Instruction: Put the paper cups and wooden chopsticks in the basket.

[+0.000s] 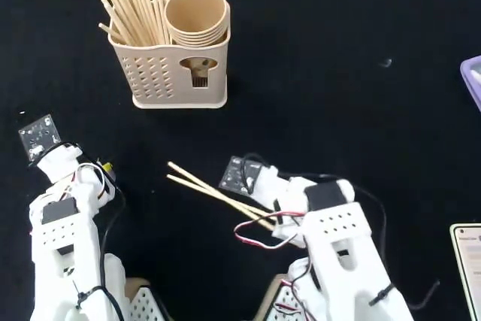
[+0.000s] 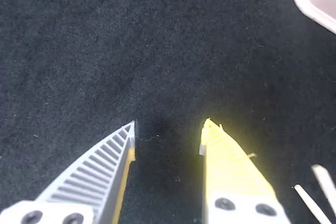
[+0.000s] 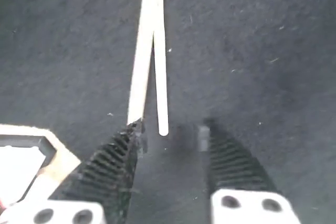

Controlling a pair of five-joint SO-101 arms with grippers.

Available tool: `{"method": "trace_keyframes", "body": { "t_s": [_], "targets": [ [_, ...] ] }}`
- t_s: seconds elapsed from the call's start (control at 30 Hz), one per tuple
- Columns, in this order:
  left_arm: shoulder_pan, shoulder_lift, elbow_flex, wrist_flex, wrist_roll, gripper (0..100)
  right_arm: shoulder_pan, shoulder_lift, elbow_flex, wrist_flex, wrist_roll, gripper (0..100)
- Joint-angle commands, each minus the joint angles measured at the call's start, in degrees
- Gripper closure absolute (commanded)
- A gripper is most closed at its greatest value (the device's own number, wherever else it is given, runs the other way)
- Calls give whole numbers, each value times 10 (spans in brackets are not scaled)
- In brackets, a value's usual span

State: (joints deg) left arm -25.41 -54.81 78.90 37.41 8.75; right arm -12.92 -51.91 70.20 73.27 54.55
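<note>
The basket (image 1: 169,73) stands at the upper left of the high view, holding stacked cups (image 1: 197,13) and a bundle of chopsticks (image 1: 135,9). Two loose sticks (image 1: 207,186) lie on the black table (image 1: 338,95) at lower centre. The right gripper (image 3: 169,132) is spread at their ends, one end between the jaws and the other at a fingertip. The left gripper (image 2: 168,132), also spread, hangs over the table at lower left.

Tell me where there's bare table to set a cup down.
Free: the wide black cloth between the basket and the purple object, and the strip between basket and left gripper. Crowded: around the loose chopsticks at the right gripper.
</note>
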Motion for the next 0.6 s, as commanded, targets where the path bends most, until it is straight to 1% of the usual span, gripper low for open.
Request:
{"method": "trace_keyframes", "body": {
  "t_s": [0.0, 0.07, 0.13, 0.2, 0.23, 0.3, 0.4, 0.57],
  "targets": [
    [5, -9, -5, -11, 2, 791, -32, -18, -32, -5, -10, 796],
    [5, -9, -3, -22, 2, 791, -86, -15, -45, -8, -57, 802],
    [5, -8, -3, -24, 2, 791, -161, -9, -51, -27, -113, 791],
    [5, -9, 0, -25, 2, 791, -223, 5, -50, -70, -163, 770],
    [5, -9, 1, -25, 2, 791, -242, 17, -50, -92, -182, 756],
    [5, -9, 2, -25, 2, 791, -249, 60, -55, -135, -202, 734],
    [5, -9, 2, -25, 2, 791, -236, 150, -76, -188, -202, 730],
    [5, -9, 2, -25, 2, 791, -236, 293, -145, -213, -204, 730]
  ]
}}
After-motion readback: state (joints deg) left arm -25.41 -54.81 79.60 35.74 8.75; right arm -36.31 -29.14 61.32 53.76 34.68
